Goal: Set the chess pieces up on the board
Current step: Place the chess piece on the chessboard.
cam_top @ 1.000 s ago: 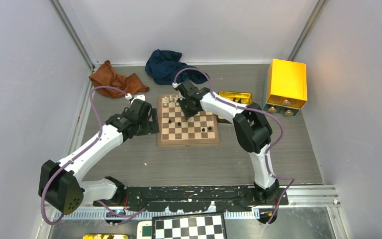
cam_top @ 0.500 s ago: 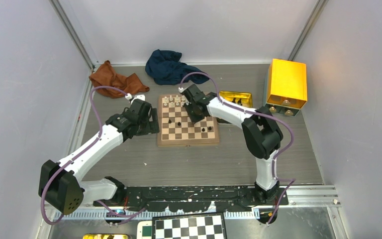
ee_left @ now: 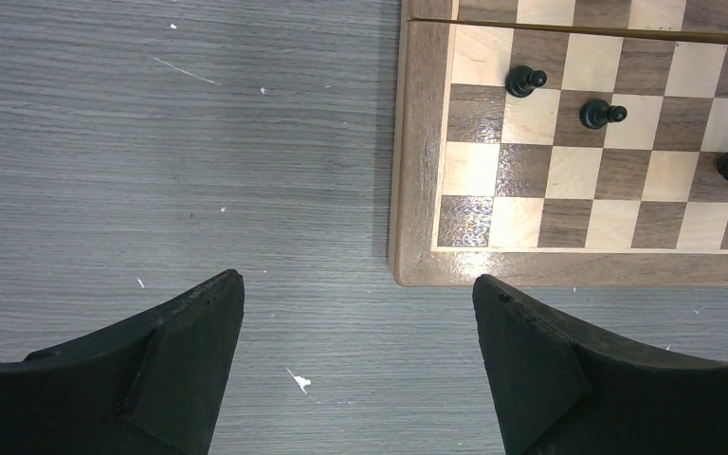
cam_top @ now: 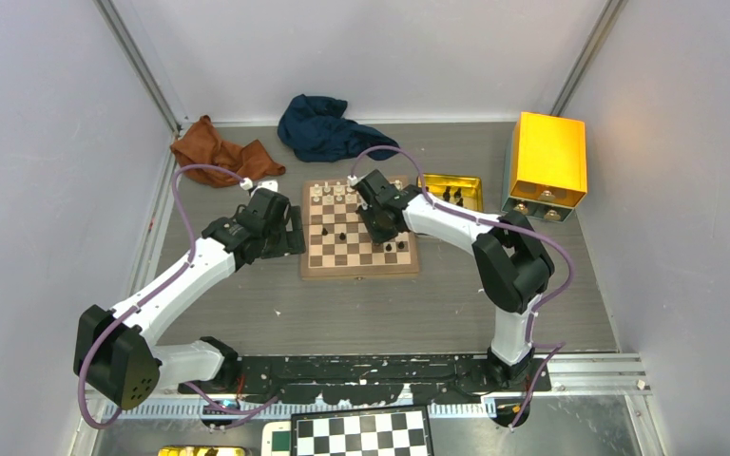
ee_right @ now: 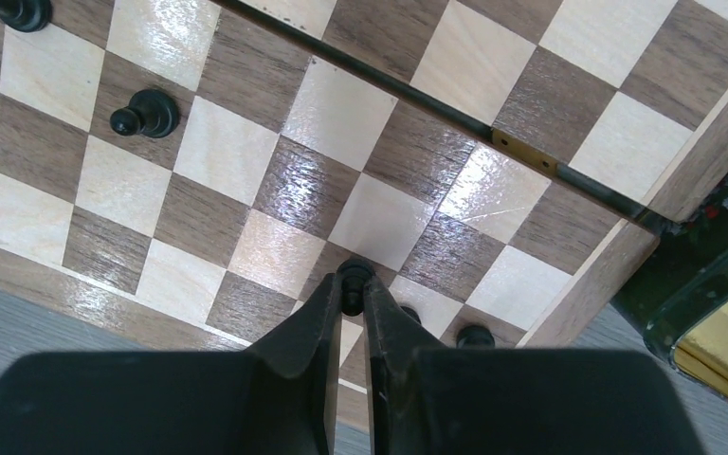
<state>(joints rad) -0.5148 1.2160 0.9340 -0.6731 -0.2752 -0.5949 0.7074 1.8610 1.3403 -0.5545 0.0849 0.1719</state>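
Right wrist view: one black chess piece (ee_right: 354,273) was pinched upright between the narrow jaws of the right gripper (ee_right: 353,290), over a square near the edge of the wooden chessboard (ee_right: 379,224); whether it touched the square could not be told. Another black pawn (ee_right: 146,113) stood apart on a dark square. In the top view, cream pieces (cam_top: 334,193) lined the board's far row and a gold tin tray (cam_top: 450,187) lay just beside its right rim. The left gripper (ee_left: 358,282) hung with jaws wide, holding nothing, over the grey table (ee_left: 152,142) next to the board's corner.
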